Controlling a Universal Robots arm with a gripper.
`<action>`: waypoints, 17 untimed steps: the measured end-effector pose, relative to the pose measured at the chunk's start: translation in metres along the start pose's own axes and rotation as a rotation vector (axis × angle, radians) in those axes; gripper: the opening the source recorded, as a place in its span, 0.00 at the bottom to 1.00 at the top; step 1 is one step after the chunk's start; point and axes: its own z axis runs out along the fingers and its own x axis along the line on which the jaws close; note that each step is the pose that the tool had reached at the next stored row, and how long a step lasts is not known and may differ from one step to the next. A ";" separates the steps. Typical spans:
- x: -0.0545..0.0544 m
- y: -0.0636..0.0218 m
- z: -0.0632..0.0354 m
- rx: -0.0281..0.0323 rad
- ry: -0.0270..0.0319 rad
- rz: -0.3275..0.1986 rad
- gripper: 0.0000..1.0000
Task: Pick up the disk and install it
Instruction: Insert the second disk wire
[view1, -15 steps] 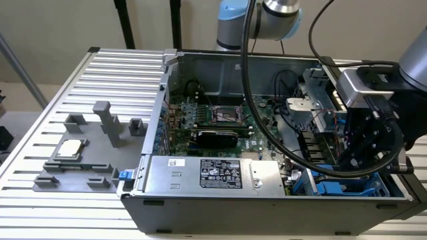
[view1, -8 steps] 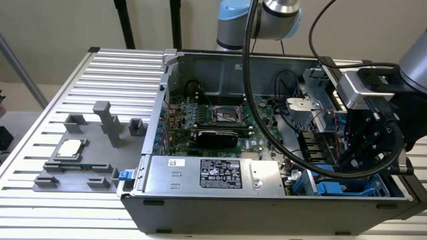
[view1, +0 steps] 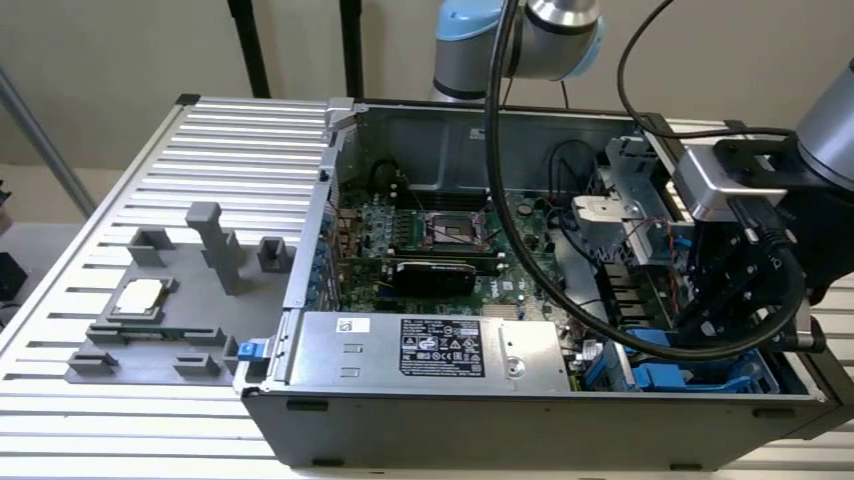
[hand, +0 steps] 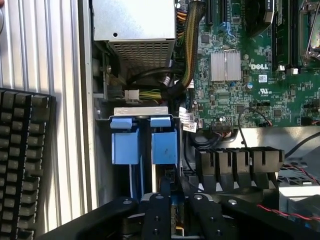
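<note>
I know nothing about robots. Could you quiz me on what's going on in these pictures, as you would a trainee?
1. True or false: the small square chip lies on the grey tray, outside the computer case.
2. The hand is nearest to which of these?
A. the blue drive bays
B. the black keyboard
C. the silver box with the black label
3. Fill in: the brand name printed on the green board in the wrist view is ____.

Key: 1 true; 2 A; 3 Dell.
</note>
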 end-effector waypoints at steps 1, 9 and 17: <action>0.000 0.0000 -0.0007 0.0000 -0.0003 0.000 1.00; 0.000 0.0040 -0.0175 0.0000 -0.0005 0.000 1.00; 0.000 0.0152 -0.0225 0.0053 -0.0007 0.000 1.00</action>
